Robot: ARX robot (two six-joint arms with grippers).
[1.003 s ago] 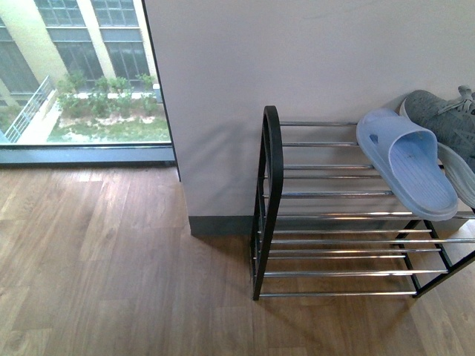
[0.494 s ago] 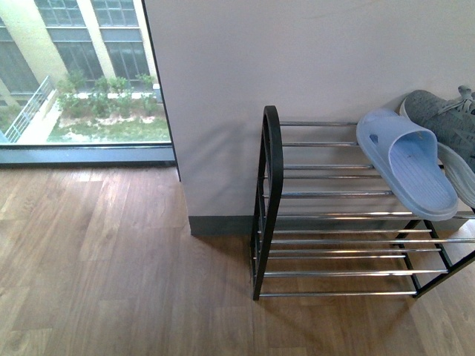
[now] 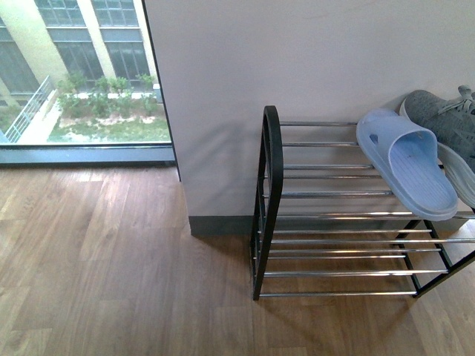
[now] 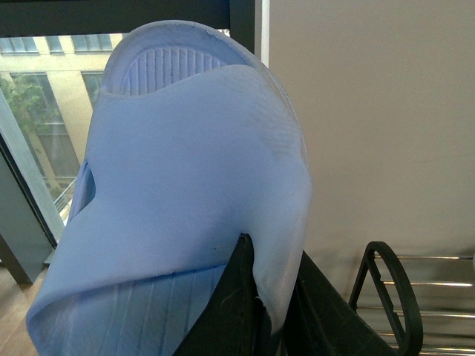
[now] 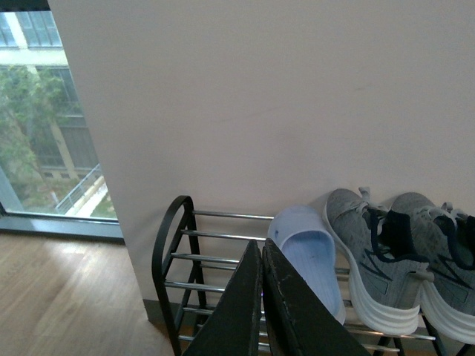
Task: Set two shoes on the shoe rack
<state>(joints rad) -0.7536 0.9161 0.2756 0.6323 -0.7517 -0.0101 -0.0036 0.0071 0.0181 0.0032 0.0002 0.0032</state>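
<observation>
My left gripper is shut on the strap edge of a pale blue slide, which fills most of the left wrist view. The shoe rack, with black side frames and chrome rods, stands against the wall at the right of the front view. On its top tier lie another pale blue slide and a grey knit sneaker. In the right wrist view that slide lies beside two grey sneakers. My right gripper is shut and empty, back from the rack. Neither arm shows in the front view.
A white wall runs behind the rack. A large floor-level window lies to the left. Wooden floor spreads in front of the rack and window. The rack's lower tiers hold nothing.
</observation>
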